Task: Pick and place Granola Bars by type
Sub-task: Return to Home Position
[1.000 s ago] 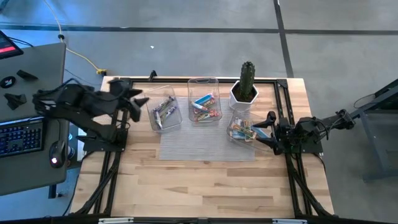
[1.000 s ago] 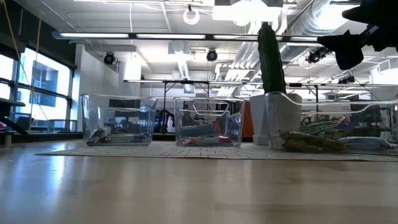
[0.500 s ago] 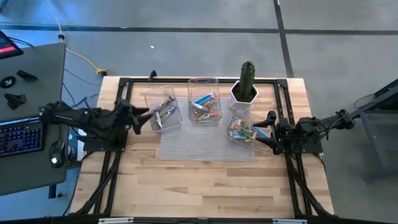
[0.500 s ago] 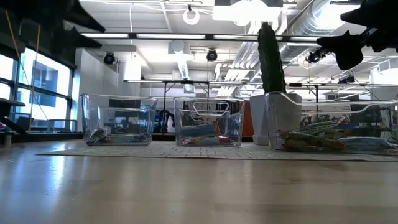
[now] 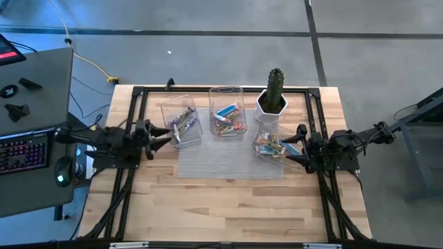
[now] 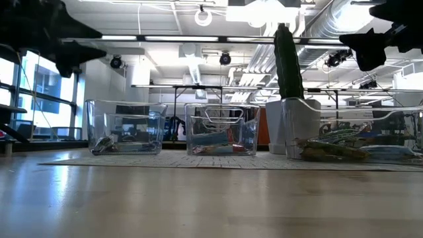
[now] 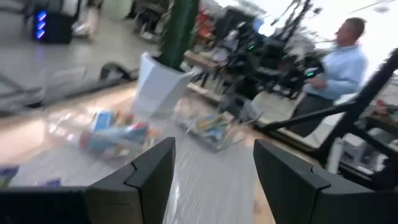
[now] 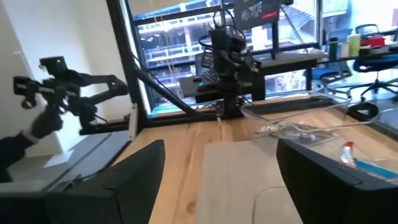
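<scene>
Across the wooden bench [image 5: 228, 200], three clear bins [image 5: 225, 90] between the two claws, left claw [image 5: 163, 135] beside its nearest bin, spread apart and empty, right claw [image 5: 296, 143] likewise spread, Granola Bars [image 5: 228, 117] lying inside the bins

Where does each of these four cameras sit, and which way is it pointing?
High view: above the table, facing straight down; left end effector and right end effector show, flanking the bins.
Low view: at tabletop height, facing level across the bins into the room; dark arm parts at the top corners.
Left wrist view: on the left arm, facing toward the cactus; left fingers below.
Right wrist view: on the right arm, facing across the mat; right fingers below.
Shared: high and low both show the cactus.
</scene>
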`<action>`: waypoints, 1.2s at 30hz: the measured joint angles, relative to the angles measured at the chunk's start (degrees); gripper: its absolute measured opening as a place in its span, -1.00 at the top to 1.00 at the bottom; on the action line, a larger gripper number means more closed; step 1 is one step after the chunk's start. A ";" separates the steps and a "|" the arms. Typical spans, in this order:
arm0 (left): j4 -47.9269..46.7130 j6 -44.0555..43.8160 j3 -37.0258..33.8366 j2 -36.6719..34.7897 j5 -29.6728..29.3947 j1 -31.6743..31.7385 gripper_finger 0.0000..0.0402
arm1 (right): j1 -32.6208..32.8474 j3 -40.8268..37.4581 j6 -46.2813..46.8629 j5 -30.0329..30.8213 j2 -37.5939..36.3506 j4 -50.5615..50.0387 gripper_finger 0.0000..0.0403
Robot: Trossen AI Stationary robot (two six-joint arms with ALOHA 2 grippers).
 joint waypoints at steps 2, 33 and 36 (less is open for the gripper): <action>0.01 2.10 0.05 -1.47 0.89 0.01 -0.06 | -0.04 0.02 -1.02 0.98 0.00 -0.55 -0.46; 3.12 8.24 -5.77 -1.04 1.45 0.02 -0.06 | -0.09 -5.99 -1.80 -2.33 0.20 10.81 -0.46; 3.06 8.11 -5.77 -1.04 2.01 0.00 -0.06 | -0.09 -5.97 -2.90 -2.32 0.11 10.73 -0.46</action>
